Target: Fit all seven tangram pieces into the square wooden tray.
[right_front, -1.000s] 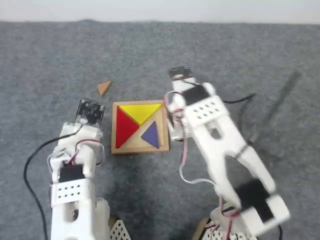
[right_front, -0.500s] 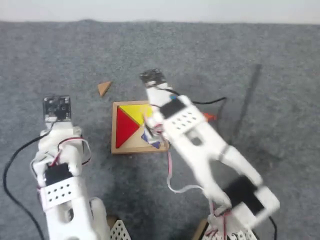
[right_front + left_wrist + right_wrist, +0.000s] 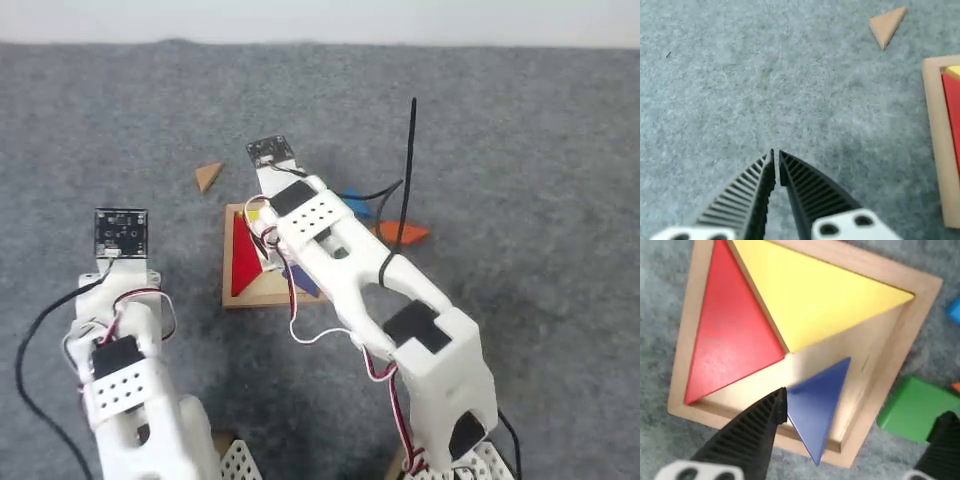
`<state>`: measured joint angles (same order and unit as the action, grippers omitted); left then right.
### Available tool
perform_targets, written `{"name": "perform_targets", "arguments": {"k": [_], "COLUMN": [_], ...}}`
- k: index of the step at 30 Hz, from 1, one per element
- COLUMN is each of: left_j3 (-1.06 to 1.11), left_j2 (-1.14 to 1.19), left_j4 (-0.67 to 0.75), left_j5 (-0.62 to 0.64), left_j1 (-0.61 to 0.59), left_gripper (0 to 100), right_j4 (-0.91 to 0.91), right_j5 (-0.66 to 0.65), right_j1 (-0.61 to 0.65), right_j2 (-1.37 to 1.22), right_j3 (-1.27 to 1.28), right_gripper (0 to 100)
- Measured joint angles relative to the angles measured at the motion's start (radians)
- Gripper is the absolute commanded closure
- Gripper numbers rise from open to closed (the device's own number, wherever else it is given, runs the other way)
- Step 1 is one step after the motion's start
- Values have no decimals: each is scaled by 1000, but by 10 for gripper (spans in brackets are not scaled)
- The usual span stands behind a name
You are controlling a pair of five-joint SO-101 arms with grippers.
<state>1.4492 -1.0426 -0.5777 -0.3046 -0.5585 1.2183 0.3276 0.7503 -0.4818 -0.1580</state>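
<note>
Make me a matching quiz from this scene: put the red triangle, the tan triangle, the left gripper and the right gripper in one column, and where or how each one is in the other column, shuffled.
Column one:
1. red triangle
2. tan triangle
3. left gripper
4. right gripper

Column two:
A. open, over the tray
B. lying on the carpet, outside the tray
C. in the tray, against the yellow triangle
D. shut, over bare carpet

Pairs: 1-C, 2-B, 3-D, 4-A
</note>
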Motion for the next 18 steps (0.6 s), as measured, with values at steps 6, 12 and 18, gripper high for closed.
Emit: {"name": "perform_targets", "arguments": {"k": [6,12,18], "left_j3": [0,0,0], "left_j2": [0,0,0], "left_j4": [0,0,0], "left_j5": [0,0,0], "left_j1": [6,6,20], "left_gripper": [988,988,988], "right_j4": [-6,3,3], "right_j5": [0,3,3], "right_j1": [-37,-15,2], "right_j2": [-8,-8,-8], "right_j3": [0,0,0], "right_gripper": [612,612,612]}}
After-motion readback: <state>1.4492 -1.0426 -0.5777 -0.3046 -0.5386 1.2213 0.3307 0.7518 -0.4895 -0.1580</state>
